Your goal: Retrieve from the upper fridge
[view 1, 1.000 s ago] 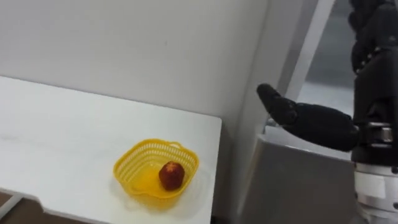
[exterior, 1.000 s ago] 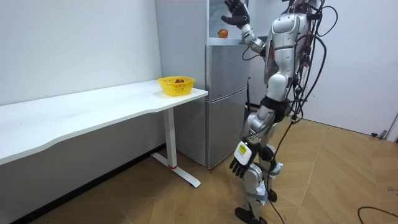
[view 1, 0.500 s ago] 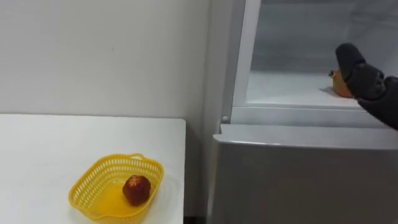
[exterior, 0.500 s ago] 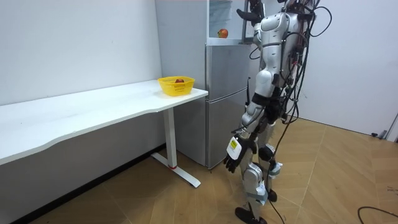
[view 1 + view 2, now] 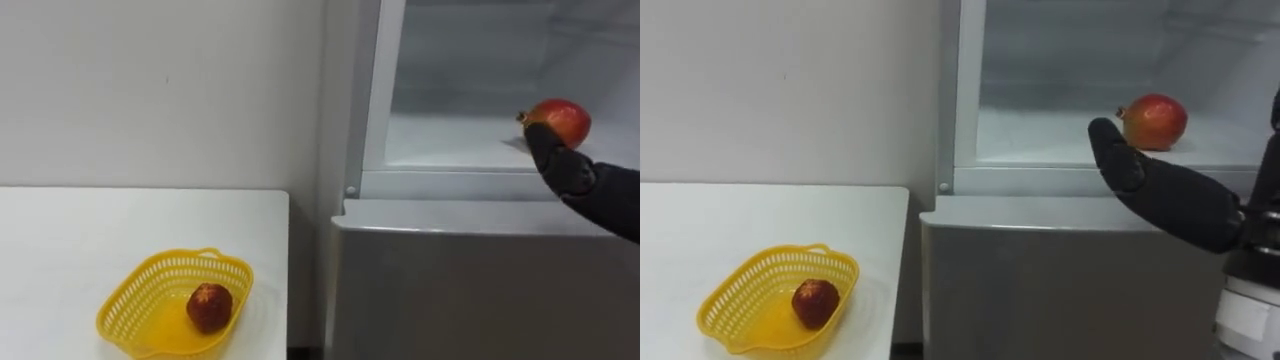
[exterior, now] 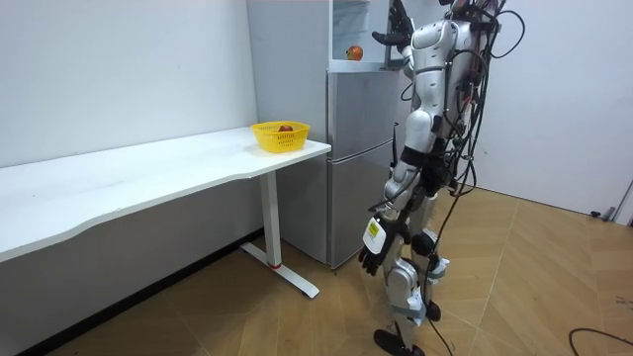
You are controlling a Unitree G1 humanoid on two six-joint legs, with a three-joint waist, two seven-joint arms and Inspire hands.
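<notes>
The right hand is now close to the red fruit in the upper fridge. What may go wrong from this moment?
1. The round red fruit lies loose on the shelf. The right hand is open in front of it, not yet round it, so a straight push may roll it deeper inside.
2. The hand is low, close to the fridge's front ledge, and may knock against it when it reaches in.

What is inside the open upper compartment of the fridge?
One red-and-yellow fruit lies on the white shelf. The right hand reaches toward it and covers part of the shelf's front edge. What lies behind the hand cannot be seen.
</notes>
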